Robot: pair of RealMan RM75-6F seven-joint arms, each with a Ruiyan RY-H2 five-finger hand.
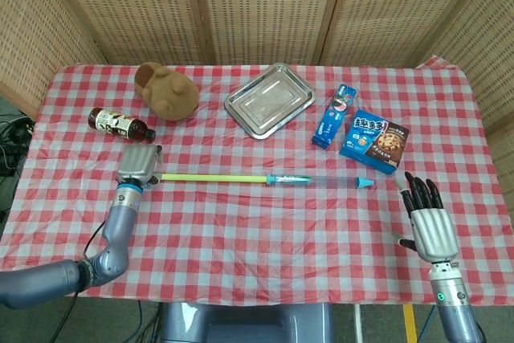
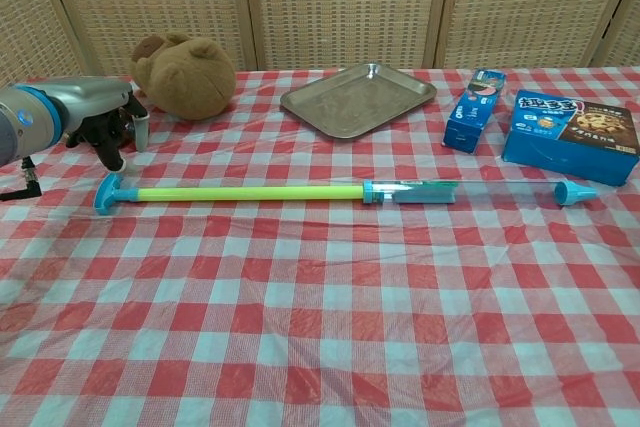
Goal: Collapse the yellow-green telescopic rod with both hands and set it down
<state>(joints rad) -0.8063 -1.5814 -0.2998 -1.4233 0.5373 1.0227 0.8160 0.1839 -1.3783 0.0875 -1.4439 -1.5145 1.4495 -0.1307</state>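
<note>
The telescopic rod (image 1: 213, 176) lies fully extended across the table, left to right. It has a yellow-green section (image 2: 250, 192), a blue collar (image 2: 372, 191), a clear thin section and a blue end cap (image 2: 574, 193). My left hand (image 1: 138, 165) hovers over the rod's blue T-shaped left end (image 2: 107, 191). In the chest view the left hand (image 2: 112, 125) has its fingers hanging down, just above and behind that end, holding nothing. My right hand (image 1: 426, 221) stands open near the table's front right, fingers spread upward, well clear of the end cap (image 1: 365, 184). It does not show in the chest view.
A brown bottle (image 1: 120, 124) lies behind my left hand. A plush bear (image 1: 167, 91), a metal tray (image 1: 268, 102), a slim blue box (image 1: 334, 116) and a blue cookie box (image 1: 374, 141) line the far side. Checked cloth covers the table.
</note>
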